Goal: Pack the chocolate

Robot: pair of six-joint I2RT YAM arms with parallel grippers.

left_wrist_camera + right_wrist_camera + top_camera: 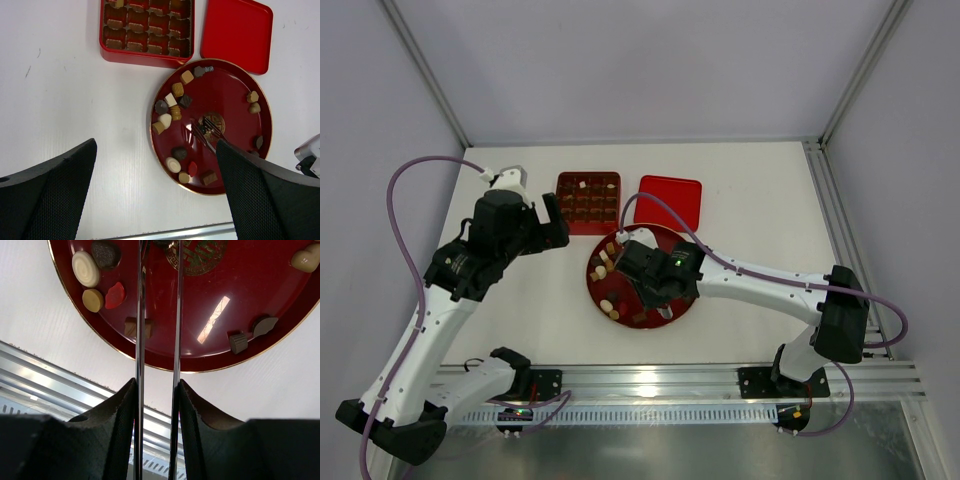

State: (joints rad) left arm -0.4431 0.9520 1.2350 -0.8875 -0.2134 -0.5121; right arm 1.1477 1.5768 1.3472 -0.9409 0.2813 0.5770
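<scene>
**Where the chocolate lies: loose on the round red plate**

While the right hand pinches a pair of thin metal tongs between its pads, the blades run out over the plate; their forked tips end at the gold emblem in its middle; whether they touch it we cannot tell. We see the pieces, dark, tan and cream, scattered about the plate: a cluster on its left side, a few along the near rim, a few at the right edge. The left hand hangs spread wide above the table, to the left of the plate. Behind the plate stands the square red box, its near corner close to the plate's rim; brown shapes fill its compartments, though we cannot tell pieces from liners; its lid lies flat just to the right of it.
</scene>
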